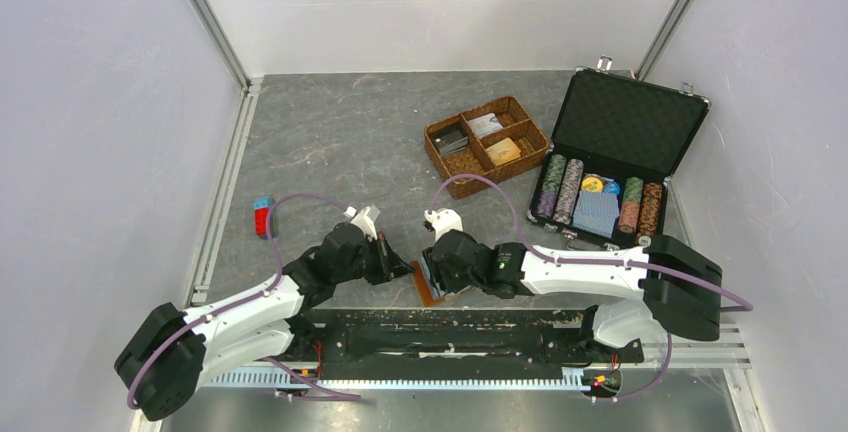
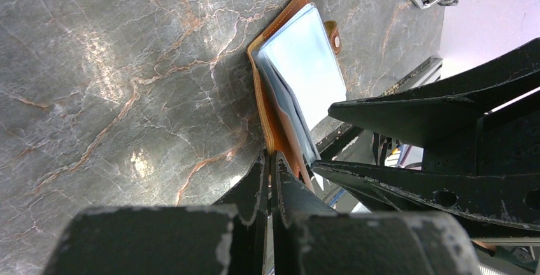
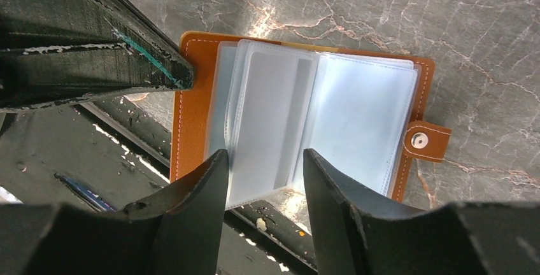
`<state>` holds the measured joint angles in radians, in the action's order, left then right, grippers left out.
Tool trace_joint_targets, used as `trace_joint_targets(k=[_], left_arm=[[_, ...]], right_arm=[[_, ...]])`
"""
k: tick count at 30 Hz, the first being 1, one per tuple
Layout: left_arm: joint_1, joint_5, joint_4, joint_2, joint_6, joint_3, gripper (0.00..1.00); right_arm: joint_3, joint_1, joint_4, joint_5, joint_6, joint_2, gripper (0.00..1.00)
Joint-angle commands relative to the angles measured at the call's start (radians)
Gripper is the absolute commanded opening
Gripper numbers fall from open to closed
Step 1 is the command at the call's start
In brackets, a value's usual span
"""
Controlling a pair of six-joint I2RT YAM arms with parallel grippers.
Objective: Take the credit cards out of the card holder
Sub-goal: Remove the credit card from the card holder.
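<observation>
The tan-brown card holder [image 1: 429,288] lies open on the table at the front edge, between my two grippers. In the right wrist view its pale clear sleeves [image 3: 331,122] fan out, with the snap tab [image 3: 425,141] at the right. No credit card shows clearly; a thin golden-orange strip [image 2: 288,132] sits between the cover and the sleeves. My left gripper [image 2: 272,156] is shut on the edge of the holder's leather cover [image 2: 262,97]. My right gripper [image 3: 264,160] is open, and its jaws straddle the near edge of the sleeves with the left jaw touching them.
A woven brown compartment basket [image 1: 487,144] stands at the back centre. An open black case [image 1: 625,122] with poker chips and a blue-patterned deck is at the right. A small blue and red object [image 1: 262,215] lies at the left. The black base rail [image 1: 450,328] runs just below the holder.
</observation>
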<state>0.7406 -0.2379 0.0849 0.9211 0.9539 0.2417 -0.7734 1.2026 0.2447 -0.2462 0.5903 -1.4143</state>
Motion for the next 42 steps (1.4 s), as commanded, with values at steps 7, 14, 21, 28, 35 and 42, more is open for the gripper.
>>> trace_joint_targets(k=[7,14,21,28,35,42], left_arm=[[-0.006,-0.021,0.033,-0.007,-0.003,0.002,0.02],[-0.006,-0.021,0.033,-0.011,0.002,0.000,0.02],[-0.006,-0.021,0.036,-0.014,0.005,-0.004,0.02],[-0.006,-0.023,0.039,-0.015,0.008,-0.007,0.02],[-0.006,-0.020,0.039,-0.010,0.006,-0.010,0.02],[-0.009,0.023,-0.053,-0.015,-0.045,0.037,0.02]], right_arm=[[-0.043,0.000,0.054,-0.088,-0.039,0.029,0.49],[-0.053,0.001,0.078,-0.112,-0.054,0.037,0.49],[-0.053,0.003,0.084,-0.120,-0.060,0.044,0.48],[-0.065,0.014,0.085,-0.120,-0.070,0.031,0.48],[-0.084,0.034,0.071,-0.116,-0.082,0.016,0.47],[-0.055,0.039,0.010,-0.060,-0.073,0.024,0.44]])
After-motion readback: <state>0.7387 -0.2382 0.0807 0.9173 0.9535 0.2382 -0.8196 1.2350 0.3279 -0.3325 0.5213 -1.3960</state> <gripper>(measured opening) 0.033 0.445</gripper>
